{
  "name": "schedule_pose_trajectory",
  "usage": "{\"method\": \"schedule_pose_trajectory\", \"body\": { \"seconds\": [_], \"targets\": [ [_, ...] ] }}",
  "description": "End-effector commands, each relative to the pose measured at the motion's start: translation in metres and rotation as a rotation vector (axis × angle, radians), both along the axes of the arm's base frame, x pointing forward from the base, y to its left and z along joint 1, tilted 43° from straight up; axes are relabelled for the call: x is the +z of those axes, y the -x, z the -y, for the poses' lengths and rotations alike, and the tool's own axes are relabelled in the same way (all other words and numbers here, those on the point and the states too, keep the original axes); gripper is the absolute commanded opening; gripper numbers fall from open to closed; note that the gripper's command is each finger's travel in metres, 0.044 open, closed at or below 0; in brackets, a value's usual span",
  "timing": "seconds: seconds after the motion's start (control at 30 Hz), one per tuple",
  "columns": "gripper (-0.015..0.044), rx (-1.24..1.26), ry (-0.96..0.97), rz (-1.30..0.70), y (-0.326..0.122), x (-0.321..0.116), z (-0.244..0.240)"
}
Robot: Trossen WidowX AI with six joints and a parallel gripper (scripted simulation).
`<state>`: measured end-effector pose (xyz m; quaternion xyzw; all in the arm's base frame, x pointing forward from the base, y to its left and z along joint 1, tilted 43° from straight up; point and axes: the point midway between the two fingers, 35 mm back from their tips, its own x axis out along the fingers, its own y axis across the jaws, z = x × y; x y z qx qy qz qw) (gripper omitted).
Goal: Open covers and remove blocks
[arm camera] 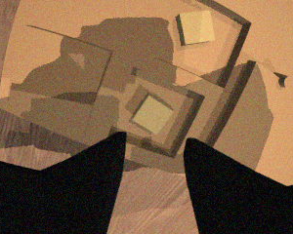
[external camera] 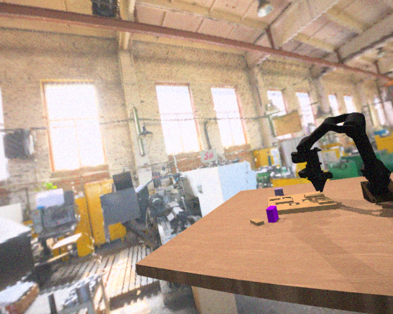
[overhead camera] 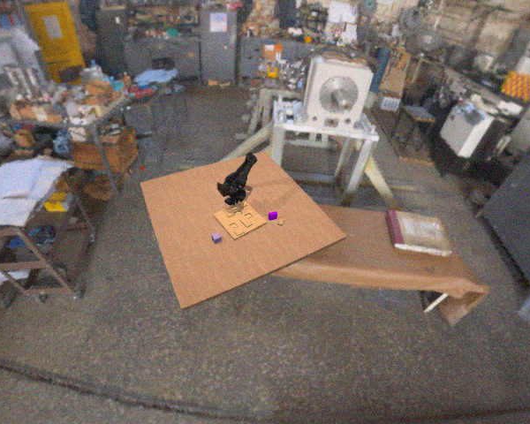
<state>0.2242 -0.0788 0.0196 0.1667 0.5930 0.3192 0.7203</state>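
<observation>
The tan puzzle board (overhead camera: 256, 223) (external camera: 300, 209) (arm camera: 278, 29) has dark L-shaped edges and slots on top. My gripper (overhead camera: 235, 203) (external camera: 321, 190) (arm camera: 156, 143) is open with nothing between its fingers, just above the board's edge on the arm's side. In the wrist view, a pale square knob (arm camera: 152, 113) stands inside a raised square outline just ahead of the fingertips. Another pale square (arm camera: 196, 27) is farther up. A bright purple block (overhead camera: 272, 215) (external camera: 272, 214) and a lavender block (overhead camera: 216, 238) (external camera: 278, 191) rest on the table off the board. Shadow makes cover positions unclear.
A small flat tan piece (overhead camera: 280, 222) (external camera: 257, 222) lies on the table beside the purple block. The wooden table (overhead camera: 196, 274) (external camera: 223, 250) extends around the board. The arm's base (external camera: 381, 190) stands on it behind the board.
</observation>
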Motion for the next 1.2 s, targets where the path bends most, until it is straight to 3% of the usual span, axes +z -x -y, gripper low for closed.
{"method": "schedule_pose_trajectory", "body": {
  "seconds": [0.0,1.17],
  "targets": [
    [0.0144,-0.053,-0.009,-0.04,-0.0007,-0.0003,-0.0005],
    [0.0144,-0.437,-0.058,-0.38,-0.0011,-0.0022,-0.0025]
  ]
}}
